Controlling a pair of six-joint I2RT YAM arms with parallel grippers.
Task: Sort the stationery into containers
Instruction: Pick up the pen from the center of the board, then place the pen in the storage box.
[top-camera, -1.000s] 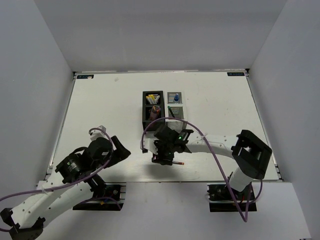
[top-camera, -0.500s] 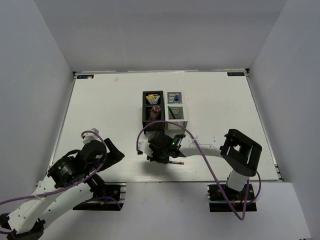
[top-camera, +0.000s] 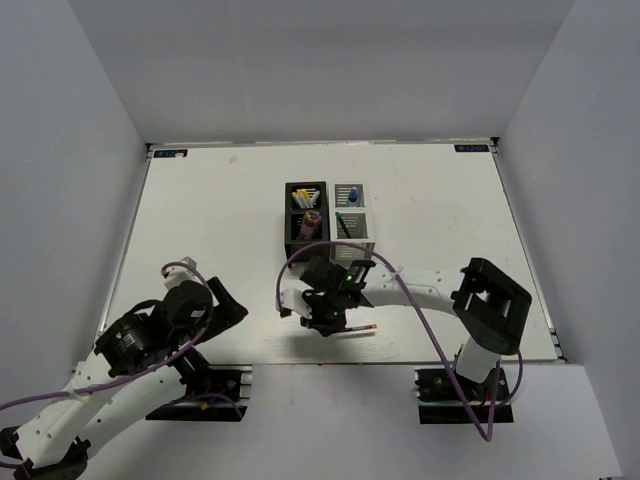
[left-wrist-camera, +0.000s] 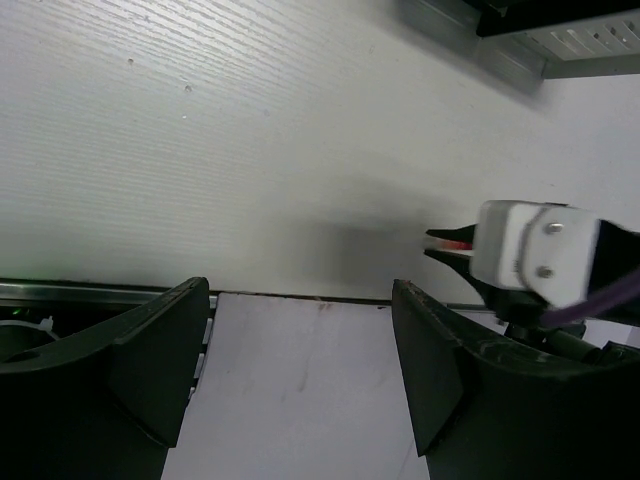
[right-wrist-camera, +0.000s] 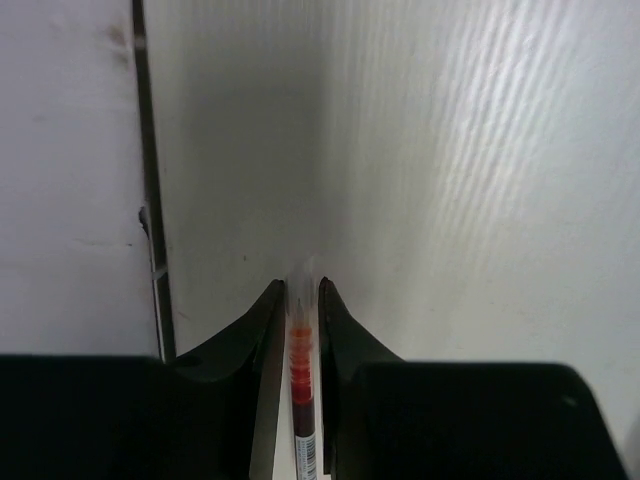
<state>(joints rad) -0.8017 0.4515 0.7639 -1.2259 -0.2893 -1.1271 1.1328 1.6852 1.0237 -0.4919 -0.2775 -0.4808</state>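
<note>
The left gripper (left-wrist-camera: 300, 330) hangs over the near-left edge of the table (top-camera: 220, 220), jaws spread wide and empty. Toward the middle, the right gripper (right-wrist-camera: 300, 292) pinches a red pen (right-wrist-camera: 301, 392) low by the front edge, well apart from the black organiser box (top-camera: 305, 210) and the white organiser box (top-camera: 350, 210) joined to it.

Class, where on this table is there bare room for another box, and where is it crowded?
Bare: the table left of the black box, right of the white box, and the far strip behind both. Crowded: the near middle, where the right arm's fingers pinch a red pen.
</note>
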